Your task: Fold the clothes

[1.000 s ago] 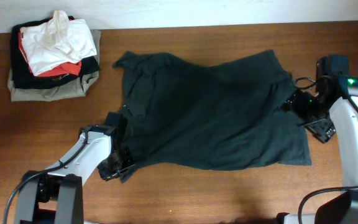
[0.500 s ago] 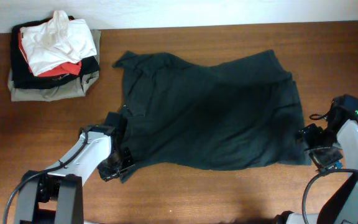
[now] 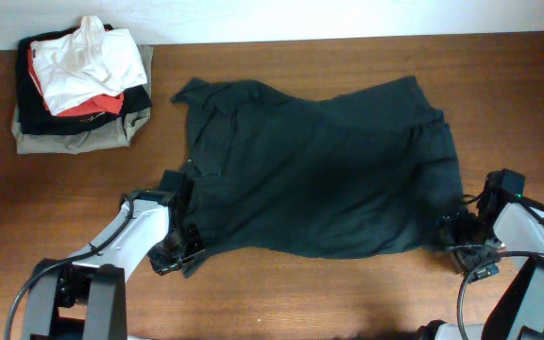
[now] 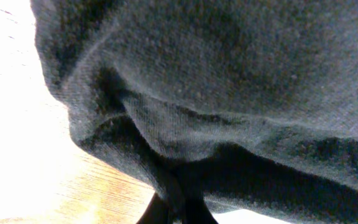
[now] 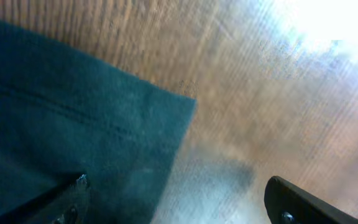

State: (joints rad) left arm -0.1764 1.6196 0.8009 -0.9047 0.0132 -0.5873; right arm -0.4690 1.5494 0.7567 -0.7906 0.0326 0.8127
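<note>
- In your left wrist view you get almost nothing but bunched dark fabric pressed close to the lens. The tips of the fingers (image 4: 197,215) are only a dark wedge at the bottom edge.
- The right wrist view is blurred and washed out at its upper right. It cuts off all of the T-shirt (image 3: 319,175) except one corner.
- From overhead, both grippers are partly lost against the dark cloth, so you cannot read their jaws there.
- Your left gripper (image 3: 173,253) sits at the shirt's lower-left corner, jaws closed, with a gathered fold of the cloth pinched between them.
- Your right gripper (image 5: 176,193) is at the lower-right corner with its jaws spread wide and nothing in them. One finger (image 5: 67,200) lies over the cloth and the other over bare wood, with the hem's edge running between them.
- The shirt lies spread across the middle of the table (image 3: 348,302). It is dark charcoal, mostly flat, with soft wrinkles and a rumpled, folded-over left side.
- A pile of clothes (image 3: 78,85) sits well apart at the upper left.
</note>
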